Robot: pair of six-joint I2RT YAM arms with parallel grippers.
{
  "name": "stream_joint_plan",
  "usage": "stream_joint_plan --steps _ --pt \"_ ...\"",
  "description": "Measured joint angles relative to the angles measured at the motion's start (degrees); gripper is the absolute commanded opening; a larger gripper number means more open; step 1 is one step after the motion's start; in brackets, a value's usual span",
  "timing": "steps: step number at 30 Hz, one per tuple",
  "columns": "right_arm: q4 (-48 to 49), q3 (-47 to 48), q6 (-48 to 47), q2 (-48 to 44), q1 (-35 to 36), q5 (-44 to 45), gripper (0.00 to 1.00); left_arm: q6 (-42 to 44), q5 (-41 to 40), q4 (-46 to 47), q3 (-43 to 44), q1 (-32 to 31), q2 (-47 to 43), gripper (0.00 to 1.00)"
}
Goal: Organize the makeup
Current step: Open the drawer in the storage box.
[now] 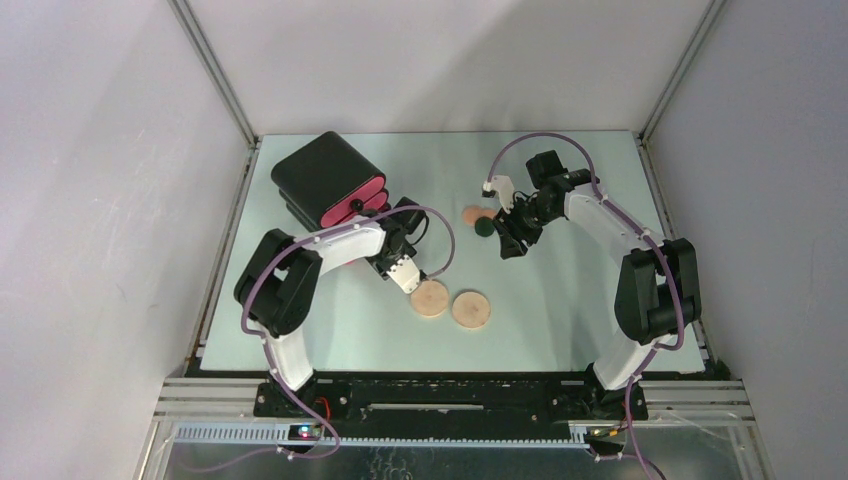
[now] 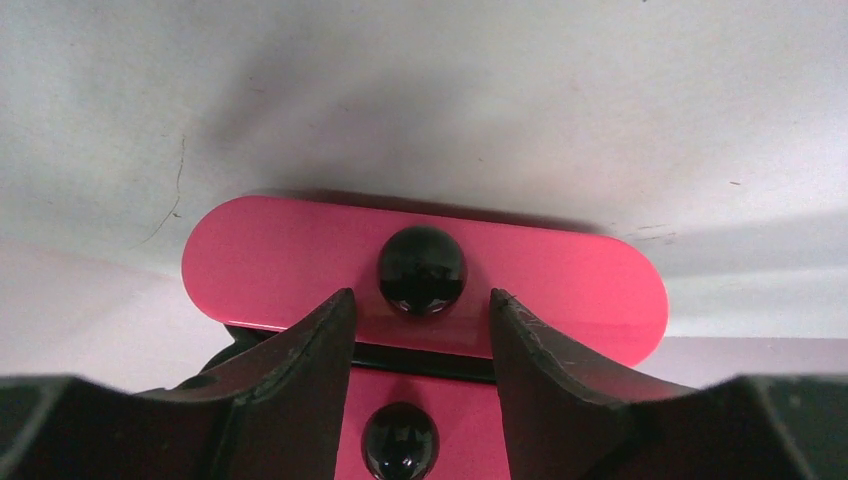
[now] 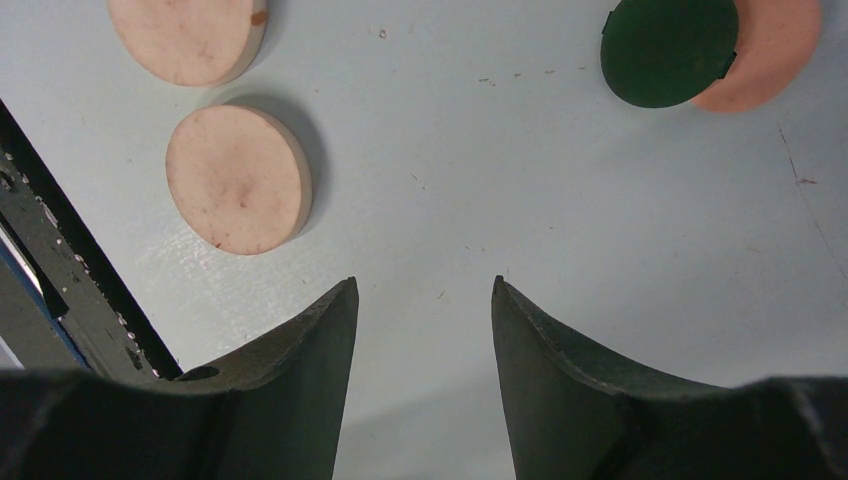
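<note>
I work in a robot lab test booth. Plain white walls shut in my pale table at nine, twelve and three o'clock, joined by bare metal rails. At six o'clock my left arm and right arm are bolted to a black bar, purple cables looping loose.

I see bright, even light. Glare dots the glossy black ball knob; the tan round disc casts a soft shadow.
</note>
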Motion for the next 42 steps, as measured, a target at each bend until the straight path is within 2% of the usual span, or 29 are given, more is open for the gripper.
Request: stream_joint_plan --steps 6,14,19,32,42 --pt "-0.07 0.0 -0.04 0.0 0.0 0.0 0.6 0.35 -0.24 0.57 -0.02 0.0 0.35 0.6" --pt "-0.22 0.0 -0.04 0.0 0.0 -0.13 0.6 0.35 -0.11 1.64 -0.5 0.52 2.01 0.57" --pt "-0.22 0.0 -0.07 0.0 0.0 -0.17 0.6 0.37 0.17 1.9 -0.5 1.11 2.38 0.49" --pt "-0.22 0.0 -0.07 0.02 0.0 -0.17 0.6 0.35 2.03 2.97 -0.5 1.46 2.49 0.18" --pt "-0.22 0.0 -0.07 0.02 0.0 -0.17 0.6 -1.05 6.01 2.82 -2.16 0.66 -0.07 0.16"
